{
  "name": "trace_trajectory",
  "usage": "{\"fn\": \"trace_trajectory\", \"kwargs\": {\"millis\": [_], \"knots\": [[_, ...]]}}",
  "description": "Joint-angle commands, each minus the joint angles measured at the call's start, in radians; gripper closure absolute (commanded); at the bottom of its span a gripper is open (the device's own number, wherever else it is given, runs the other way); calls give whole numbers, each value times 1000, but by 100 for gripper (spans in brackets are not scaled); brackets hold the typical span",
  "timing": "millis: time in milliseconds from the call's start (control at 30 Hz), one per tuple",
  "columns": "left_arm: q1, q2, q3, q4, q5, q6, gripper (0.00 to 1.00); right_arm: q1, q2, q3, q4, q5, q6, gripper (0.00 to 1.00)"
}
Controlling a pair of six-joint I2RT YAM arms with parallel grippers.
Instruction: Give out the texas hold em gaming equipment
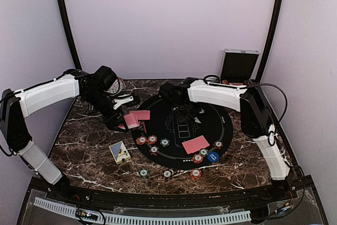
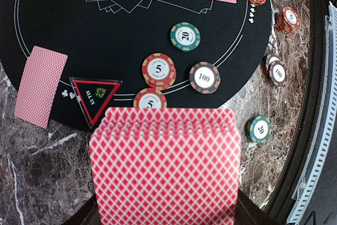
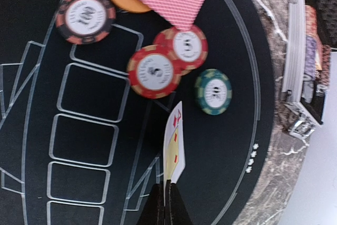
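My left gripper (image 1: pixel 119 117) is shut on a fanned stack of red-backed cards (image 2: pixel 165 164) and holds it over the mat's left edge; the stack hides its fingers. My right gripper (image 1: pixel 184 114) is shut on a single card (image 3: pixel 175 143), held edge-on with red diamonds on its white face, above the black round mat (image 1: pixel 174 127). Below it lie two red 5 chips (image 3: pixel 154 71), a green chip (image 3: pixel 213 91), a 100 chip (image 3: pixel 85 16) and an orange chip (image 3: pixel 124 2). Red-backed cards lie on the mat at the left (image 1: pixel 141 115) and near front (image 1: pixel 195 144). Chips sit in groups around them (image 1: pixel 152 140) (image 1: pixel 205 155).
A silver hinged case (image 1: pixel 239 64) stands open at the back right. A small card box (image 1: pixel 119 152) lies on the marble left of the mat. Several chips (image 1: pixel 167 173) lie off the mat near the front edge. An "ALL IN" triangle (image 2: pixel 95 97) sits on the mat's rim.
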Motion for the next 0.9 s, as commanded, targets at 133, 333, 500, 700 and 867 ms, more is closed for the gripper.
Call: {"fn": "trace_trajectory", "kwargs": {"millis": [133, 333, 500, 700, 867], "knots": [[5, -44, 15, -9, 16, 5, 100, 16, 33, 51, 79, -194, 33, 88], [5, -40, 21, -16, 19, 5, 100, 10, 56, 64, 154, -330, 52, 69], [5, -43, 19, -19, 18, 7, 100, -12, 53, 74, 228, -453, 76, 63], [5, -45, 19, -22, 16, 9, 100, -95, -100, -101, 396, -627, 125, 49], [5, -46, 16, -22, 19, 8, 100, -222, -276, -395, 613, -804, 166, 39]]}}
